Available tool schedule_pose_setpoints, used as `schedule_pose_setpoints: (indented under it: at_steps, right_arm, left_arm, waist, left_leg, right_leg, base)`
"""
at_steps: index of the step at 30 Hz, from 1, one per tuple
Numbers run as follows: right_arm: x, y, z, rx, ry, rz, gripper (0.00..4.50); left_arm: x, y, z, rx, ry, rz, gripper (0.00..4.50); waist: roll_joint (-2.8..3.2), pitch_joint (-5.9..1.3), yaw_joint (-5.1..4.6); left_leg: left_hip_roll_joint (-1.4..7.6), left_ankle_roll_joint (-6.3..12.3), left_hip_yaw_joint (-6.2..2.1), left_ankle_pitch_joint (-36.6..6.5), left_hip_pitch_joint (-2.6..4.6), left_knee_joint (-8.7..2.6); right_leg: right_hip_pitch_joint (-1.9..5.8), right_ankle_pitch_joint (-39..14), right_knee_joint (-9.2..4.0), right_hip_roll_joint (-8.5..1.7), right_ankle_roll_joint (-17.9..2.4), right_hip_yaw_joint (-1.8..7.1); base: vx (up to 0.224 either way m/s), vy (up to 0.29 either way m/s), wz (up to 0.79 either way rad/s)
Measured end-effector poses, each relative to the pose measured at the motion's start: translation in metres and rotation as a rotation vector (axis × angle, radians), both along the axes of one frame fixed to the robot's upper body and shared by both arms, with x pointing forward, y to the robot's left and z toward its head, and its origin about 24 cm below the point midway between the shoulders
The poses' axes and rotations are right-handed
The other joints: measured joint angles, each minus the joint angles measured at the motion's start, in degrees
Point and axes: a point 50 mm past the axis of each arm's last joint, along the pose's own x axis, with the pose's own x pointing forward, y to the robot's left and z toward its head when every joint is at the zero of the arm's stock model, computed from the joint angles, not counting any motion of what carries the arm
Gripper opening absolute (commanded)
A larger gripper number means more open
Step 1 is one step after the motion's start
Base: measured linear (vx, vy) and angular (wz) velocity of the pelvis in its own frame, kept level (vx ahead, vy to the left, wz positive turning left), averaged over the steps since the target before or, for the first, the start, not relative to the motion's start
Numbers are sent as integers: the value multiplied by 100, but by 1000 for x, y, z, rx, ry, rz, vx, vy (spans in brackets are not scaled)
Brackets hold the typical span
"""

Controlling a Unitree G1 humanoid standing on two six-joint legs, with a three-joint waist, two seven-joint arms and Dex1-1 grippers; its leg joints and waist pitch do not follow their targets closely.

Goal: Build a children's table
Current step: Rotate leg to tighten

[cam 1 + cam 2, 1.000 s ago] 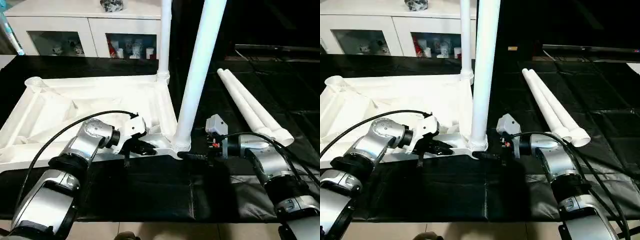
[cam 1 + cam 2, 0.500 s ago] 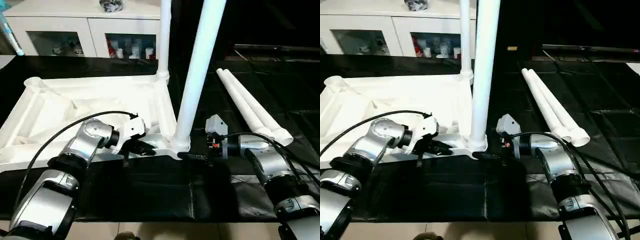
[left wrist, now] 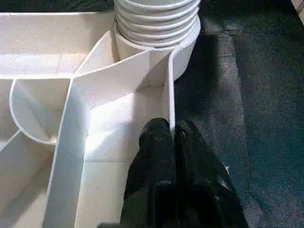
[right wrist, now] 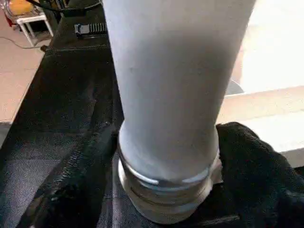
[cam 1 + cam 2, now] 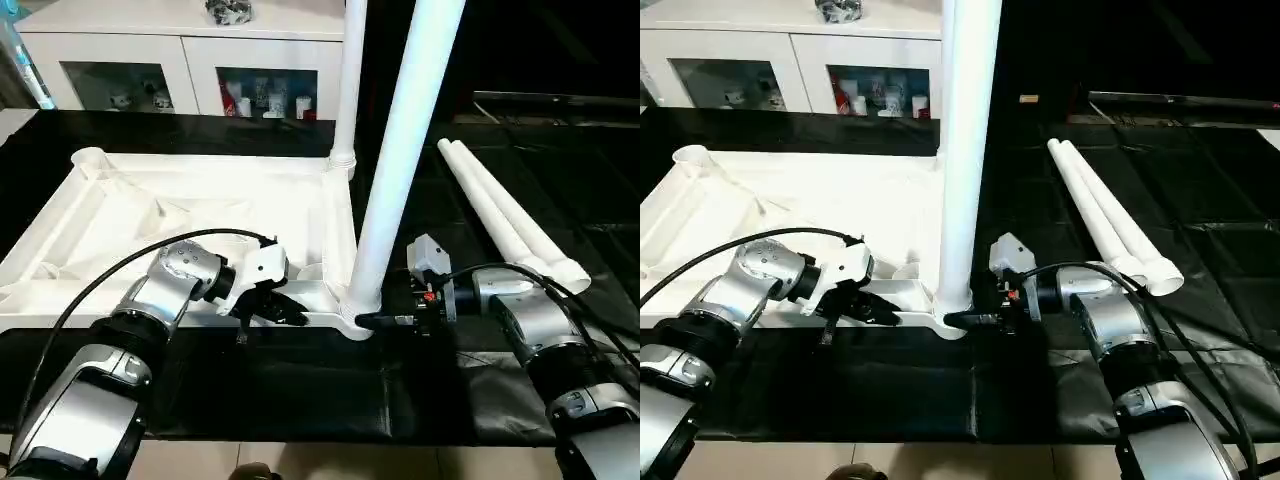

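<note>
The children's table top point(image 5: 180, 200) lies upside down on a black mat, ribs up. Two white legs stand upright in its right corners: a far leg point(image 5: 350, 80) and a near leg point(image 5: 400, 150). My left gripper point(image 5: 290, 312) is shut on the thin rim wall point(image 3: 170, 95) just beside the near leg's socket. My right gripper point(image 5: 372, 320) comes in from the right at mat level. Its black fingers point(image 4: 251, 161) press against both sides of the near leg's ribbed base point(image 4: 166, 190).
Two loose white legs point(image 5: 510, 225) lie side by side on the mat to the right, behind my right forearm. A white glass-door cabinet point(image 5: 150, 60) stands behind the table top. The mat's front edge point(image 5: 300, 440) meets a tiled floor.
The right gripper's fingers have drawn in onto the near leg's base. The camera has tilted a little, and the left gripper keeps its hold on the rim.
</note>
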Motion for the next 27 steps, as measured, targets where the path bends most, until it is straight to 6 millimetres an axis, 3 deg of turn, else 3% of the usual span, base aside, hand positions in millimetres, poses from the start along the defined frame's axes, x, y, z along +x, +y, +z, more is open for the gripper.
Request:
schedule_pose_setpoints:
  at_steps: [8,23,25,27]
  right_arm:
    - [0,0,0,0,6,8,276]
    - [-1,2,-2,12,13,-2,272]
    - [-5,3,-13,95,34,-170,272]
    - [-6,8,-28,203,49,-494,272]
  left_arm:
    - [0,0,0,3,1,-7,0]
    - [0,-1,0,-7,6,13,0]
    - [5,-7,-2,-36,19,122,0]
    - [13,-22,-6,-77,35,320,0]
  waist:
    - [0,0,4]
    - [4,-3,11]
    - [26,-19,36]
    - [41,-29,-2]
  left_leg:
    - [0,1,0,0,0,0]
    - [0,0,0,-1,2,1]
    - [6,-3,-1,-5,16,9]
    - [8,-30,1,-20,29,18]
  right_leg:
    - [0,1,0,0,-2,0]
    - [3,2,1,0,-3,0]
    - [22,2,-2,0,-3,-6]
    - [35,4,7,-3,-6,-5]
  base:
    - [0,0,0]
    - [0,0,0]
    - [0,0,0]
    - [0,0,0]
